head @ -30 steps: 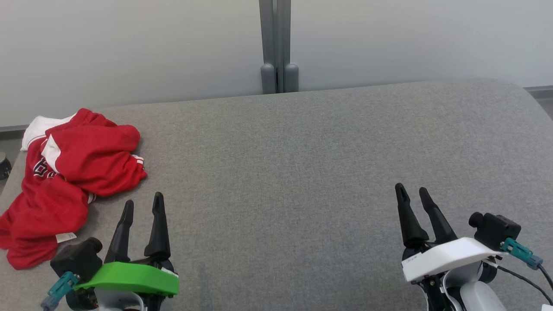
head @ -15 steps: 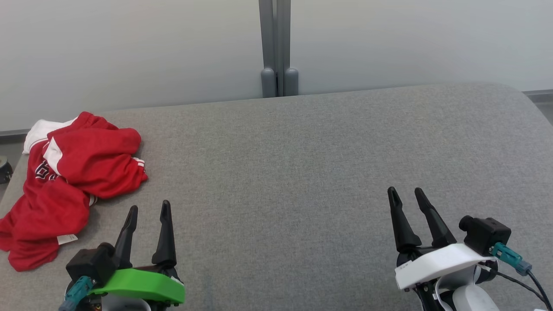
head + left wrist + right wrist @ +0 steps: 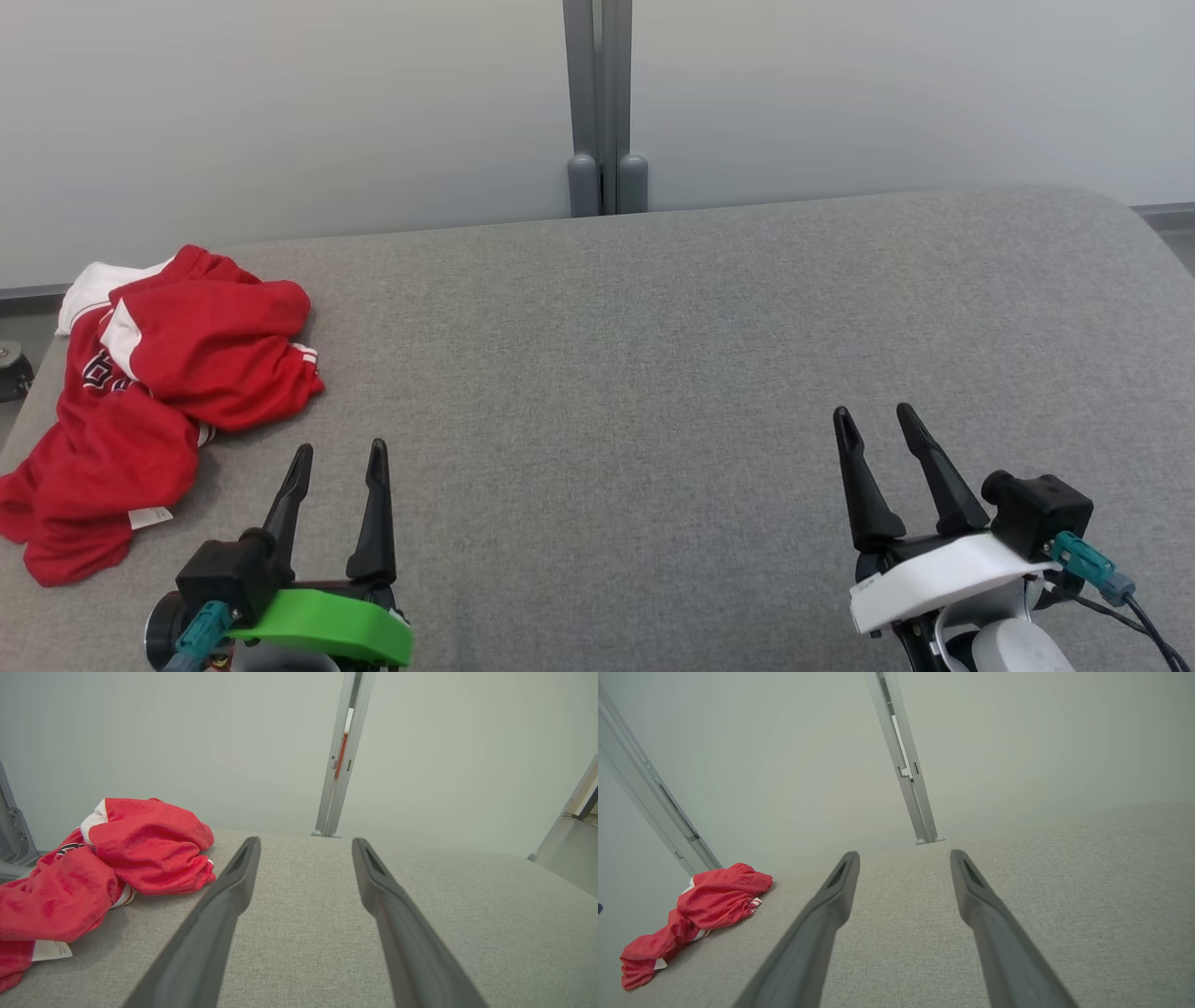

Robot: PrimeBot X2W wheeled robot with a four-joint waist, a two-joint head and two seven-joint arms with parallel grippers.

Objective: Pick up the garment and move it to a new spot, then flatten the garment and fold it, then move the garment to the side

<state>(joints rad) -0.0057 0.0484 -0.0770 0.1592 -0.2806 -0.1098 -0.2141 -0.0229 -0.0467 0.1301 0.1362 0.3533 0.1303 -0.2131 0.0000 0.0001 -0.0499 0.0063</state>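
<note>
The crumpled red garment lies at the table's left edge, soft, light and floppy, probably best pinched at a raised fold, while the left hand and right hand hover wide and empty over its near side.

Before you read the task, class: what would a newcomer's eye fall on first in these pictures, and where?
The crumpled red garment with white trim stands out at the left edge of the plain grey padded surface. Next come two open grippers low in the head view: the left gripper on a bright green mount, close to the garment but not touching it, and the right gripper on a white mount at lower right.
</note>
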